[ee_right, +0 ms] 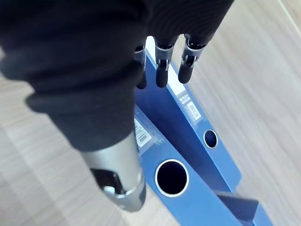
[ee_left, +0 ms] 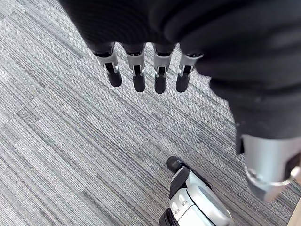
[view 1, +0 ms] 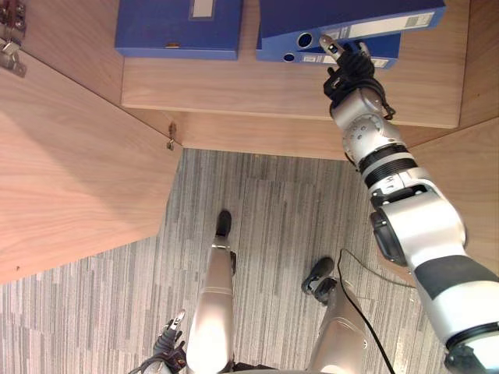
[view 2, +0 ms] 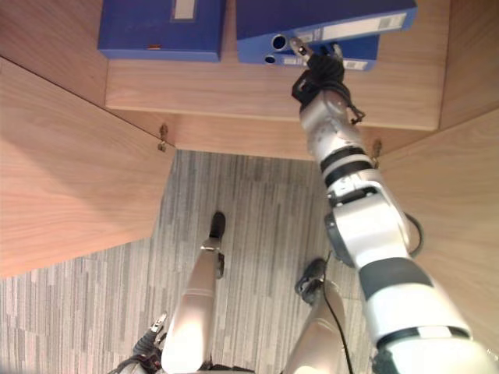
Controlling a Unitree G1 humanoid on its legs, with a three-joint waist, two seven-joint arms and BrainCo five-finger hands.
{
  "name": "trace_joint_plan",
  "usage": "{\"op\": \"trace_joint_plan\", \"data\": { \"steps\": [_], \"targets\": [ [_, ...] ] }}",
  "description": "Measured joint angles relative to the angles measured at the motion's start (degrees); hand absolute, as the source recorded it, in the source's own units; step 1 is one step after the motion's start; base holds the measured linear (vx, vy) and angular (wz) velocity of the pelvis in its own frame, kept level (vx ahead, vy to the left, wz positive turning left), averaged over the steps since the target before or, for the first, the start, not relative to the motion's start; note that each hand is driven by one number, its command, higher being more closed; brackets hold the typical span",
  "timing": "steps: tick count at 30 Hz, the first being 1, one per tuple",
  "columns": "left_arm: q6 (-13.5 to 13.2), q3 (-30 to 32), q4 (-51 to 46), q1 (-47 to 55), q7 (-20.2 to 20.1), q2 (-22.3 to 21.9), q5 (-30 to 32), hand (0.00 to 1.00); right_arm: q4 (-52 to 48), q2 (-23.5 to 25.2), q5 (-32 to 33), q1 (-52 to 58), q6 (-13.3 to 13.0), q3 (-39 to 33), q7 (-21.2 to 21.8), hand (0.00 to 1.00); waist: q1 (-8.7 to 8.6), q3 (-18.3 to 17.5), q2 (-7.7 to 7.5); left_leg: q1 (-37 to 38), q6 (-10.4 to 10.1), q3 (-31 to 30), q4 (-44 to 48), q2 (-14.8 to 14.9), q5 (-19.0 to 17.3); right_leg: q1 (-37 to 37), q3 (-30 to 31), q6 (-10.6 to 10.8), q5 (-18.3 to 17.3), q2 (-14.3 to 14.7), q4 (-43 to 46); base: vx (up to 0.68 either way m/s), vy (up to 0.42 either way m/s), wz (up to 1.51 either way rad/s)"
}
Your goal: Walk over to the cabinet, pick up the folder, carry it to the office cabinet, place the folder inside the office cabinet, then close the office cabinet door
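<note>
Two blue ring folders lie stacked at the right of the cabinet shelf [view 1: 273, 93], the upper folder [view 1: 351, 15] slanted across the lower folder [view 1: 386, 48], spines toward me. My right hand [view 1: 351, 74] reaches up to those spines. In the right wrist view its fingers [ee_right: 162, 75] hang straight over the label of one spine [ee_right: 188, 117], while the thumb [ee_right: 120, 183] lies beside the other spine's ring hole [ee_right: 171, 176]. Nothing is gripped. My left hand [view 1: 168, 343] hangs low by my side, its fingers [ee_left: 138, 75] relaxed above the carpet.
A third blue box file [view 1: 179, 27] lies at the left of the same shelf. The cabinet's left door [view 1: 70, 171] stands swung wide, and a right door [view 1: 475, 179] flanks my arm. Grey striped carpet [view 1: 273, 234] lies below.
</note>
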Motion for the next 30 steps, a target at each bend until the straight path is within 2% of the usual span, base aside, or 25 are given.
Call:
{"op": "trace_joint_plan", "data": {
  "steps": [2, 9, 20, 23, 30],
  "targets": [
    [-0.2, 0.2, 0.0, 0.0, -0.2, 0.2, 0.0, 0.0, 0.3, -0.6, -2.4, 0.0, 1.1, 1.6, 0.7, 0.0, -0.07, 0.3, -0.5, 0.4, 0.0, 0.3, -0.2, 0.3, 0.0, 0.1, 0.3, -0.1, 0.1, 0.3, -0.3, 0.03, 0.031, -0.1],
    [-0.5, 0.1, -0.1, 0.2, -0.6, 0.6, -1.0, 0.0, 2.5, -1.5, -4.5, 0.0, 1.8, 4.4, 2.2, 0.0, -0.35, 0.8, -1.38, 0.4, 0.0, 0.4, -0.2, 0.7, 0.0, 0.1, 0.3, -0.2, 0.3, 0.7, -0.5, 0.02, 0.023, -0.03],
    [-0.6, 0.1, -0.8, 0.2, -1.8, 0.9, -1.2, 0.0, 3.2, -2.5, -11.8, 1.2, 4.5, 9.5, 6.5, 0.0, -0.03, 1.6, -1.96, 0.2, 0.7, 0.4, 0.9, 0.7, -0.6, 0.0, 0.6, -0.1, 0.2, 0.6, -0.1, 0.0, 0.0, 0.0],
    [-0.6, 0.1, -1.0, 0.2, -1.8, 0.9, -1.1, 0.0, 4.3, -2.4, -12.0, 1.9, 5.3, 11.1, 6.8, 0.0, 0.16, 1.6, -1.95, -0.3, 0.9, 0.3, 1.7, 0.6, -0.9, -0.1, 0.6, -0.1, 0.2, 0.6, 0.1, 0.01, 0.032, 0.0],
    [-0.6, 0.3, -1.2, 0.2, -1.9, 0.8, -0.9, 0.0, 4.3, -2.4, -14.3, 2.0, 5.3, 11.3, 7.8, 0.0, 0.42, 1.9, -1.91, -0.6, 0.9, 0.2, 2.1, 0.4, -0.9, -0.3, 0.6, -0.1, 0.2, 0.4, 0.4, 0.01, 0.038, 0.01]
  ]
}}
